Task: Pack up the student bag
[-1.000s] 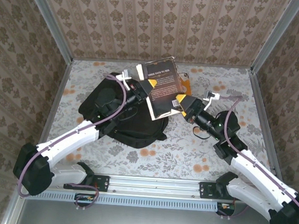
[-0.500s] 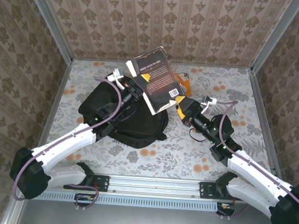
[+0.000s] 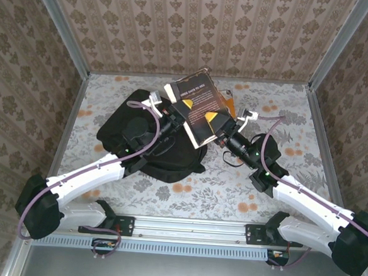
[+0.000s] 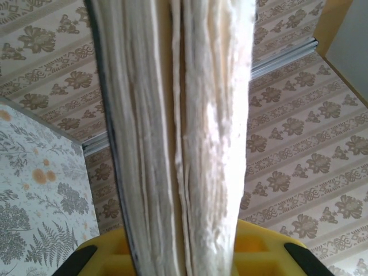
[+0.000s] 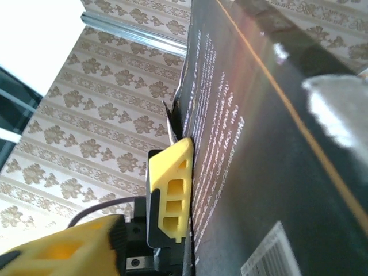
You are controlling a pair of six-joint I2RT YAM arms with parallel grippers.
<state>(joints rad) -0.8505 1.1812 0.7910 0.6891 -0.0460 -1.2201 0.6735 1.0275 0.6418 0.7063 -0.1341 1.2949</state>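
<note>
The student bag (image 3: 134,134), a big black backpack, lies on the flowered table left of centre. Above its right side a dark-covered book (image 3: 196,104) is held up at a tilt. My left gripper (image 3: 176,109) is shut on its left edge. In the left wrist view the cream page block (image 4: 178,115) runs up between the yellow fingers (image 4: 103,259). My right gripper (image 3: 215,122) sits at the book's lower right corner, one yellow finger on the cover. In the right wrist view the back cover (image 5: 270,172) stands apart from my own finger (image 5: 57,247), with the left gripper's finger (image 5: 169,190) pressed on it.
An orange flat object (image 3: 228,104) lies on the table behind the book. Metal-framed papered walls (image 3: 198,25) close in the back and both sides. Bare flowered table (image 3: 286,120) lies to the right and in front of the bag.
The book has come down and tilted flatter over the bag. My right gripper moved up and left to its lower corner, and its jaws narrowed. The left gripper kept its hold.
</note>
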